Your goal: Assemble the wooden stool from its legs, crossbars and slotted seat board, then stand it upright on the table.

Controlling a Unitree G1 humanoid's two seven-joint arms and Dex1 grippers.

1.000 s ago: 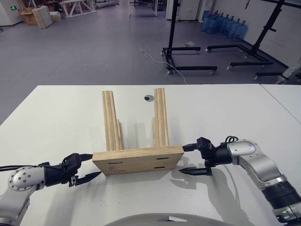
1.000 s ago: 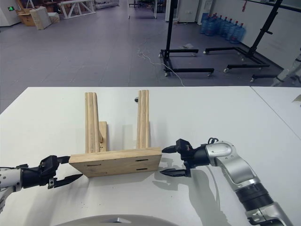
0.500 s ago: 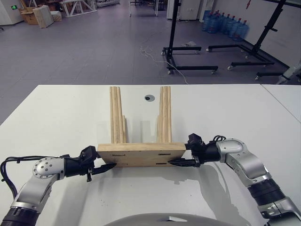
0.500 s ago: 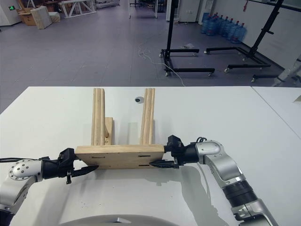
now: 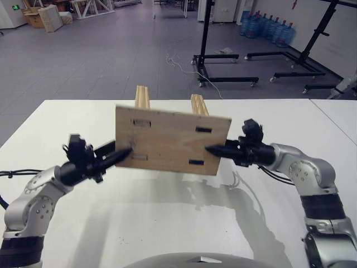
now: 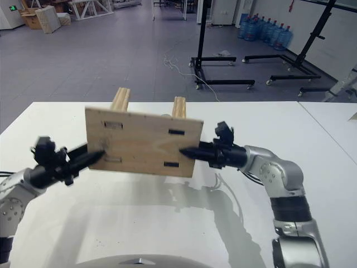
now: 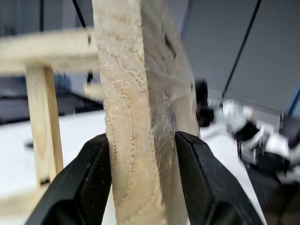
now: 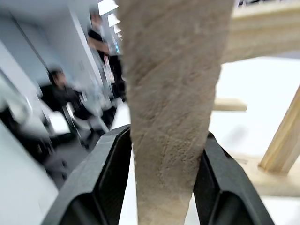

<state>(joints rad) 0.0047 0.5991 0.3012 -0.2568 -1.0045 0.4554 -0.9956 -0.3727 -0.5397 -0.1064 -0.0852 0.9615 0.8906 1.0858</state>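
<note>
The assembled wooden stool is held in the air above the white table (image 5: 167, 223), its slotted seat board (image 5: 170, 139) tilted up and facing me. Leg ends (image 5: 143, 96) poke out behind the board's top edge. My left gripper (image 5: 124, 152) is shut on the board's left edge. My right gripper (image 5: 215, 149) is shut on the right edge. In the left wrist view the black fingers (image 7: 91, 173) clamp the seat board's (image 7: 129, 122) edge, with a leg and crossbar (image 7: 42, 117) beside it. In the right wrist view the fingers (image 8: 110, 173) pinch the seat board's (image 8: 173, 93) edge.
A small round fitting sat in the table behind the stool and is now hidden by the board. Black wheeled frames (image 5: 223, 61) and blue water bottles (image 5: 268, 28) stand on the floor far behind the table. The table continues to the right with a seam (image 5: 329, 120).
Both grippers have shut on the seat board's ends and lifted the stool off the table, tipping it so the seat faces me and the legs point away.
</note>
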